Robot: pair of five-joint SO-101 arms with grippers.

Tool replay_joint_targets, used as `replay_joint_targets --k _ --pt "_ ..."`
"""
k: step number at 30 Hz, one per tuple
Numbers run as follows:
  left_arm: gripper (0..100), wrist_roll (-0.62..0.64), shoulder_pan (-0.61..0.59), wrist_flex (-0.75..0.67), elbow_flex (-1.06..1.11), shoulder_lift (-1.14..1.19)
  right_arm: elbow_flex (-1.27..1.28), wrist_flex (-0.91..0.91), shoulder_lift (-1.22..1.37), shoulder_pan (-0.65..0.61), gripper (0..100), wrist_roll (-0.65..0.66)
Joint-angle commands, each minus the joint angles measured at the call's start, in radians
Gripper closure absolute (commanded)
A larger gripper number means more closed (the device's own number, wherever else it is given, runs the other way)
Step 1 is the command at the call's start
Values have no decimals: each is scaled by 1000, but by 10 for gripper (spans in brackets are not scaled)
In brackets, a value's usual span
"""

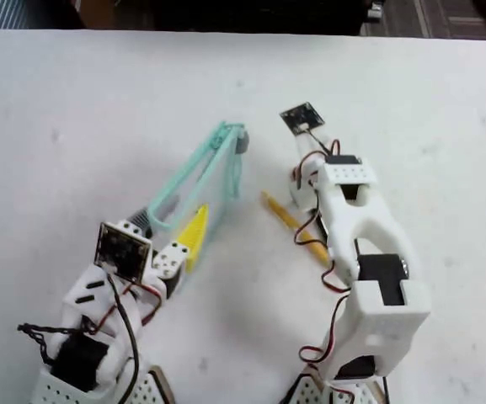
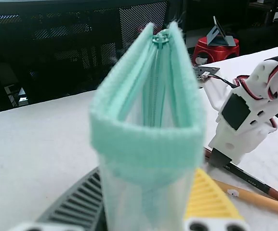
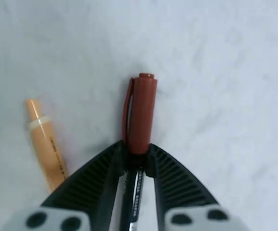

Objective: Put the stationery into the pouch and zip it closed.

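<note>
The brown-capped pen is pinched between the right gripper's jaws, its length in line with them and its cap poking past the tips. An orange pen lies just beside. The left gripper clamps the pouch, which stands nearby with its mouth spread. The right arm is likely the one to deliver.
</note>
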Motion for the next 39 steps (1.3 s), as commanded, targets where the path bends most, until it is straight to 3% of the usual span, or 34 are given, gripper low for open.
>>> replay_joint_targets --k 1,13,21,30,39 --pt "834 -9 13 2 -8 -4 -64 79 -154 5 981 8" --pt "834 -9 19 5 -8 -4 -180 308 -684 -15 981 8" --pt "834 -9 19 5 -6 -4 -187 417 -944 -101 981 8" --pt "834 -9 19 6 -6 -4 -189 427 -1250 -203 981 8" --pt "834 -8 21 6 -6 -4 -189 383 -1474 -406 981 9"
